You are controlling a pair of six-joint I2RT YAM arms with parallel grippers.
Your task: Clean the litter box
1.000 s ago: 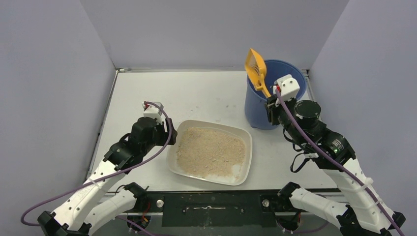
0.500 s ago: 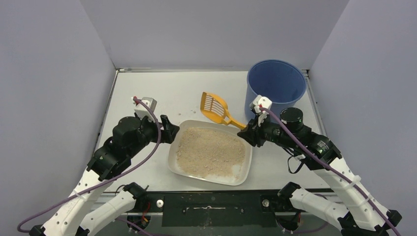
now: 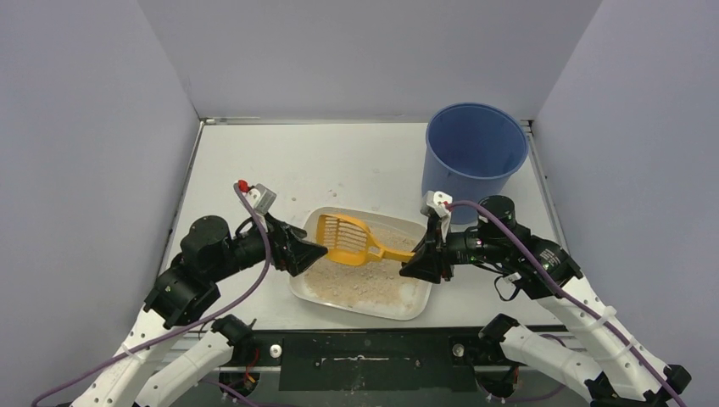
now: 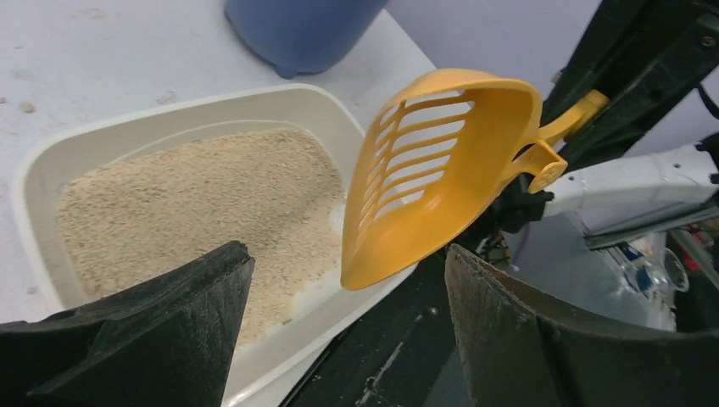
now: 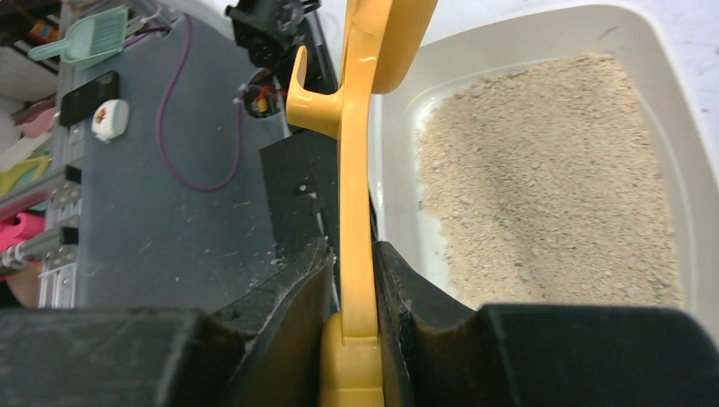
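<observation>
Left gripper (image 3: 303, 252) is held high above the left side of the litter box (image 3: 356, 307), jaws spread wide, holding nothing; box lies near the front of the table (image 3: 339, 161), litter over most of its floor. Orange scoop (image 3: 343, 237) hangs tilted above the litter, looks empty, not dug in. Right gripper (image 3: 421, 254) is pinched on the scoop handle high above the box's right side. Blue bucket (image 3: 475, 153) stands behind right, just beside the box. Step: likely bringing the grippers together over the box; next calls for the left gripper to take hold of the scoop's head
</observation>
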